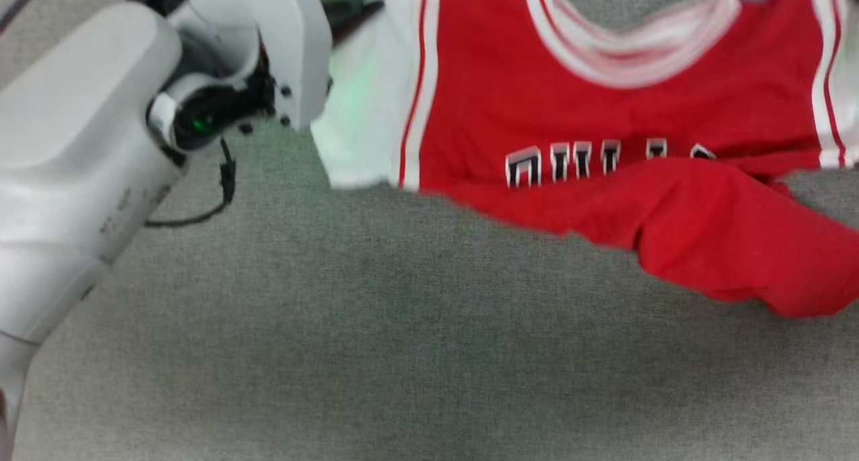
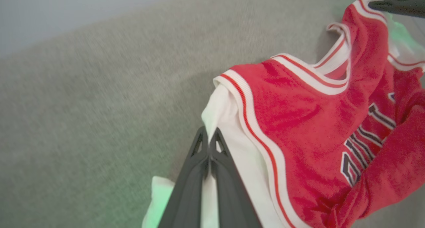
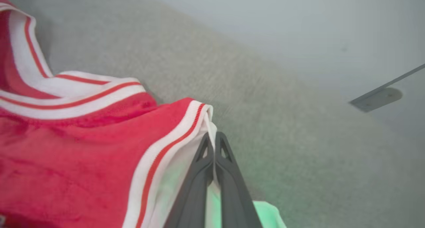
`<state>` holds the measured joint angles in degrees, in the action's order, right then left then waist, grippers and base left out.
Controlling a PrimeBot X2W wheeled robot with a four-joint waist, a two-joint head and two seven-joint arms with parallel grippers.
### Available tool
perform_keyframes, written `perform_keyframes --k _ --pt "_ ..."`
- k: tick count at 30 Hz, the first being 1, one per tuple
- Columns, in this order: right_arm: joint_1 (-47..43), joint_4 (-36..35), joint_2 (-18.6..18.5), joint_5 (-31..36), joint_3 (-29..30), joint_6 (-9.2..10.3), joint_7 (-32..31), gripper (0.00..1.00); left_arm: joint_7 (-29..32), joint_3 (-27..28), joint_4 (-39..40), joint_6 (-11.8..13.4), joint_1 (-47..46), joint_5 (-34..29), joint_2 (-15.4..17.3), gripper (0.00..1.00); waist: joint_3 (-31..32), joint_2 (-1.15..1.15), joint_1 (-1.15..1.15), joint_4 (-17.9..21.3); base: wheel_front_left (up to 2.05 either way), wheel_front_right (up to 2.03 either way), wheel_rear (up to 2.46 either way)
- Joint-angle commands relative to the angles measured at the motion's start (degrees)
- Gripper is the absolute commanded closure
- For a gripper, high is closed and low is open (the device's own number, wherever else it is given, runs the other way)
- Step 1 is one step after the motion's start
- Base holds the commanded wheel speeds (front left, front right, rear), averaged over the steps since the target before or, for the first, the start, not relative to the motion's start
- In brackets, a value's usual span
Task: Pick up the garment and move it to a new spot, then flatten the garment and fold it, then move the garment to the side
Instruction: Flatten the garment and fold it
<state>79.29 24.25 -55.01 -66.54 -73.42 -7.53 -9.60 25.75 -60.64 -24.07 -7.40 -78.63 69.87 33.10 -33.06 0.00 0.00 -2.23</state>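
At the left of the head view, the pale left forearm [image 1: 67, 179] is reaching up toward the garment [image 1: 537, 98]. In its wrist view the left gripper [image 2: 209, 146] is pinching the edge of one white sleeve [image 2: 239, 161], fingers pressed together on the cloth. From there the T-shirt is stretching across the top of the head view. Its long axis is running side to side between the two arms, with the neckline away from the robot and the chest lettering [image 1: 604, 162] facing up. The lower hem [image 1: 738, 260] is sagging toward the robot in a loose red fold, deepest on the right. At the far end the right gripper [image 3: 214, 146] is clamping the other white sleeve [image 3: 176, 178] the same way, so each arm is holding its own end. The grey surface [image 1: 402, 347] is lying open toward the robot, so there seems to be room to draw the shirt that way and lay it flat. The bunched hem is likely to need spreading. Whether the body is resting on the surface or hanging just clear is hard to tell.
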Motion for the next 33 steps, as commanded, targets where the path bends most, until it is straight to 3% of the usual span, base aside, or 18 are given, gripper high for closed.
perform_keyframes --k 1,7,17,22,27,33 --pt "2.4 1.9 0.4 1.6 0.1 0.09 2.6 1.00 -5.6 0.7 -1.7 -0.1 -1.4 -1.0 -0.5 1.00 0.6 0.00 0.00 0.3 0.00 0.00 0.00" --pt "10.7 11.7 3.0 5.2 3.3 0.10 11.9 1.00 -23.1 3.8 -10.6 0.0 -7.4 -4.5 -3.1 1.00 1.0 0.00 0.00 0.7 0.00 0.00 0.00" --pt "27.3 31.1 10.7 14.1 11.5 0.15 23.8 1.00 -38.7 11.3 -26.3 0.5 -23.5 -6.1 -8.3 1.00 1.6 0.00 0.00 1.1 0.00 0.00 0.00" --pt "31.6 35.2 14.7 17.3 15.9 0.15 24.7 1.00 -40.8 14.6 -29.1 0.2 -27.6 -7.0 -10.2 1.00 3.0 0.00 0.00 1.2 0.00 0.00 0.00" --pt "24.3 32.6 14.7 19.4 15.6 0.14 24.7 1.00 -40.9 13.0 -27.9 0.1 -20.6 -5.9 -10.4 1.00 4.7 0.00 0.00 0.9 0.00 0.00 0.00" --pt "9.1 26.4 11.6 16.0 12.7 0.14 24.7 1.00 -40.9 7.0 -16.5 0.0 -3.6 -0.3 -5.9 1.00 6.5 0.00 0.00 1.0 0.00 0.00 0.00"
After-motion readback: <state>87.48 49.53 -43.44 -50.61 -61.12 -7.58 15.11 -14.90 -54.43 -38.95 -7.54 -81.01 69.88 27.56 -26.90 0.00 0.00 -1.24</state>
